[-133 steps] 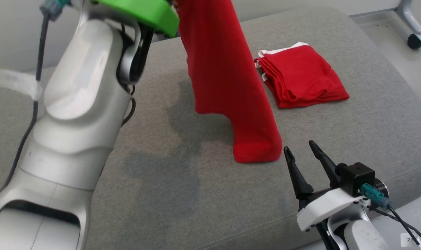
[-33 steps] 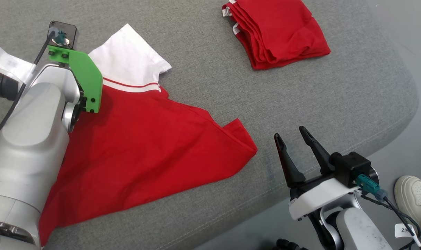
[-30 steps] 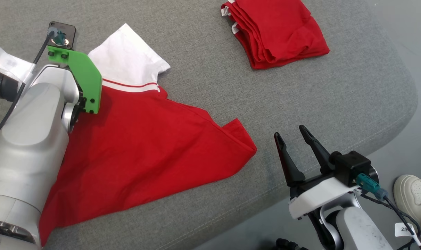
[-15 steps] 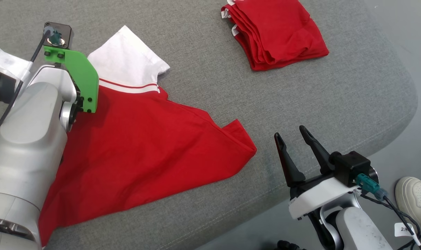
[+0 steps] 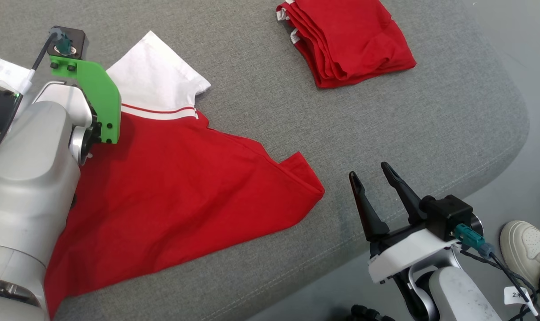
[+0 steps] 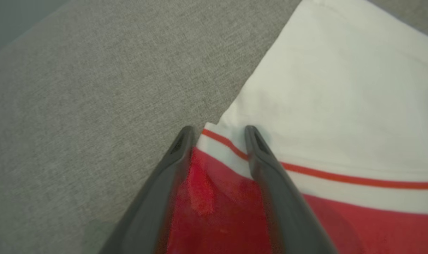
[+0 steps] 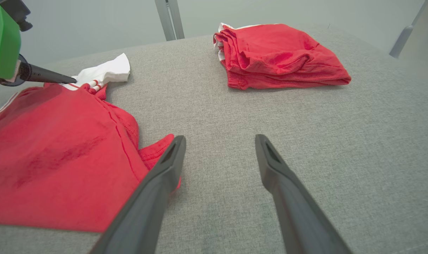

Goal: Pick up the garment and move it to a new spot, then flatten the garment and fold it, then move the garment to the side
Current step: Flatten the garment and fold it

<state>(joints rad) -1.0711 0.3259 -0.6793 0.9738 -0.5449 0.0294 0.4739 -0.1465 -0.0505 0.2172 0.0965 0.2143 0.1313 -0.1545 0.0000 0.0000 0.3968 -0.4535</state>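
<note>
The garment [image 5: 185,187], a red shirt with a white striped sleeve, lies spread on the grey cushion [image 5: 430,125] at the left. My left gripper [image 6: 219,131] hovers open over the sleeve seam. Its fingertips are apart, with the red stripe and the garment [image 6: 341,106] showing between them. In the head view the left arm's green bracket [image 5: 96,98] covers that spot. My right gripper [image 5: 370,171] stands open and empty at the cushion's front right. It is just right of the garment's [image 7: 51,158] lower corner, with bare cushion between its fingers [image 7: 220,139].
A folded pile of red garments [image 5: 350,40] lies at the cushion's far right, also visible as the folded pile [image 7: 277,56] ahead of the right gripper. The cushion's rounded edge drops to the floor at the lower right, where a person's white shoe [image 5: 524,247] stands.
The garment, earlier hanging from my raised left gripper, now lies spread on the cushion. The left gripper has opened and let it go. The head view has shifted slightly.
</note>
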